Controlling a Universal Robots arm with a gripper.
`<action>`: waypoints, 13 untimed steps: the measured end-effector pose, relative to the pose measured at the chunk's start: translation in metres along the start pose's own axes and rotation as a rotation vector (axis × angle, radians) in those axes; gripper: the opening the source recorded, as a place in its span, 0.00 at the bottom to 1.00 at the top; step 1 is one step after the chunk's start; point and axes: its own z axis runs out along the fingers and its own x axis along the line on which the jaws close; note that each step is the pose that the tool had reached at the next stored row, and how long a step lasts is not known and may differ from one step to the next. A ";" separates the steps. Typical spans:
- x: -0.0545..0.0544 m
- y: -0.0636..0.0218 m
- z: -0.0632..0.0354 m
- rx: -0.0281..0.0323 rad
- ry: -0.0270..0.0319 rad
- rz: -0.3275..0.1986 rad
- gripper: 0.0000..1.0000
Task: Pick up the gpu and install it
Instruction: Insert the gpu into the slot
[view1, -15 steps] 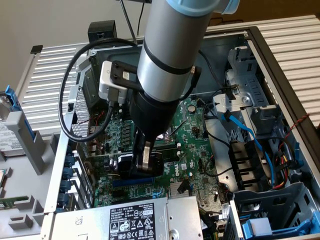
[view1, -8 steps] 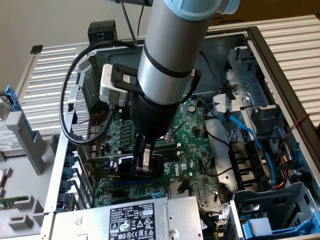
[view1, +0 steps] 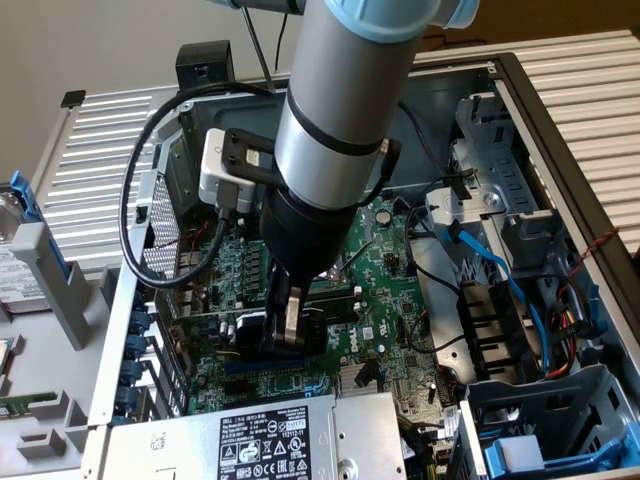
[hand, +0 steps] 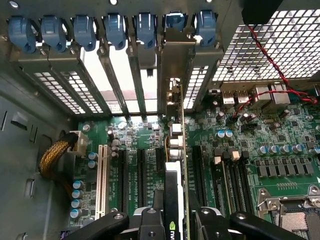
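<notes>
Wrist view: gripper (hand: 172, 220) jaws closed on gpu (hand: 174, 165), card held edge-on, upright over motherboard (hand: 260, 150) expansion slots, metal bracket (hand: 176, 65) against rear slot openings of case (view1: 130, 300). Card likely light, stiff, fragile; hold by shroud and board edges, not components.

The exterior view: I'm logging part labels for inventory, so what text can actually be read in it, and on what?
"DELL": on the white-and-black label of the silver power supply, beside small print and certification marks too small to read.
White lettering on the motherboard: too small to read.
Label on the hard drive: unreadable.
</notes>
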 end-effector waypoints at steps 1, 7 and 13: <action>0.000 0.0004 0.0002 0.0001 0.0009 0.000 0.29; -0.001 0.0016 0.0006 0.0002 0.0045 0.002 0.29; -0.001 0.0016 0.0006 0.0002 0.0045 0.002 0.29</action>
